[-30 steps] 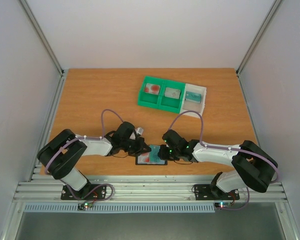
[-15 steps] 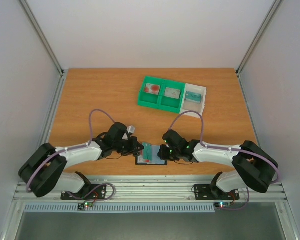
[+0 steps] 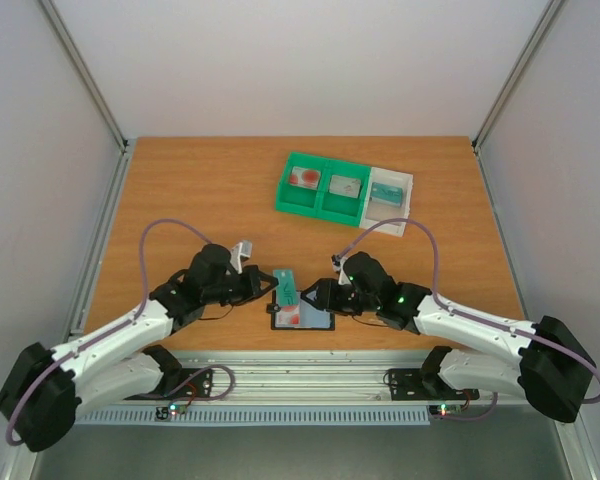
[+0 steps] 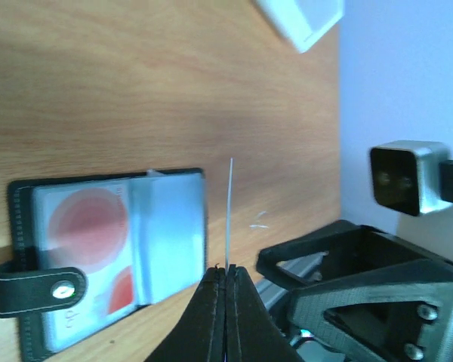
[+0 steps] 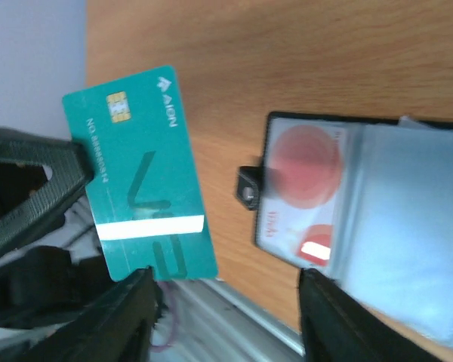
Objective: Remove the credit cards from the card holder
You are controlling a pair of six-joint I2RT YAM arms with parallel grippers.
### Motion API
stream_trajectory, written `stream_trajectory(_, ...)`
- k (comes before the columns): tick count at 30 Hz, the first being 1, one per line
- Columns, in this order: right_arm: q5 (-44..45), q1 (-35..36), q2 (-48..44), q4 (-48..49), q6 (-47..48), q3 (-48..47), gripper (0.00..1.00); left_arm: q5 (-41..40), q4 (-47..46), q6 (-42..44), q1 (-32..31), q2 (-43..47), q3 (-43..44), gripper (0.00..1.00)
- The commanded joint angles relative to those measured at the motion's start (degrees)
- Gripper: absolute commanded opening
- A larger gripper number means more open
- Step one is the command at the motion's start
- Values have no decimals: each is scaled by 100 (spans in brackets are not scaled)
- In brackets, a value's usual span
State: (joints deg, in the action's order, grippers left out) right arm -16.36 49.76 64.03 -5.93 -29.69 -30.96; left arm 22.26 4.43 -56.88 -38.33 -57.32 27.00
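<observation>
Near the front edge of the surface, left gripper jaws are clenched on a teal card, held beside the open card holder. Right gripper jaws stand apart, grasping nothing.

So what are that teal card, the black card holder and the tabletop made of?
Teal card: looks like stiff, smooth plastic, given its printed chip, white stripe and razor-thin edge. Card holder: black leather-like cover, possibly synthetic, with a metal snap and glossy clear plastic sleeves. Table: wood-grain surface, perhaps laminate.
</observation>
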Motion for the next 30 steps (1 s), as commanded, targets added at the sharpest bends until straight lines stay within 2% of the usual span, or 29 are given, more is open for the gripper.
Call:
stream_trajectory(1,-256,-19,-239,534,-780,-103,57,35,-169,-378,12,631,210,0)
stream_trajectory(3,-300,-19,-268,819,-1036,-78,67,-11,-189,-479,11,878,290,0)
stream_trajectory(5,-401,-19,-272,1100,-1255,-77,72,-59,-275,-575,15,1073,329,1)
stream_trajectory(7,-593,-15,-220,1481,-1410,-83,73,-89,-372,-672,12,1205,339,0)
stream_trajectory(10,-858,-1,-42,2149,-1647,-90,68,-31,-580,-786,17,1268,344,1)
stream_trajectory(12,-953,2,68,2538,-1776,-46,62,52,-845,-864,13,1278,265,0)
stream_trajectory(15,-994,8,143,3028,-1801,103,45,73,-1250,-1111,16,1300,40,0)
stream_trajectory(16,-1023,1,127,3076,-1679,204,30,44,-1277,-1183,14,1313,-59,0)
stream_trajectory(19,-1074,3,22,3079,-1403,402,9,58,-1182,-1034,10,1257,-141,1)
stream_trajectory(20,-1087,-1,-35,2961,-1320,448,5,71,-1188,-1006,14,1247,-177,1)
stream_trajectory(22,-1188,-1,-167,2667,-1124,452,1,148,-1215,-970,17,1270,-213,8)
stream_trajectory(26,-1601,-1,-482,2240,-686,437,1,532,-889,-535,14,1336,-18,33)
stream_trajectory(30,-2127,-1,-766,920,369,58,1,1032,-81,268,31,1394,341,46)
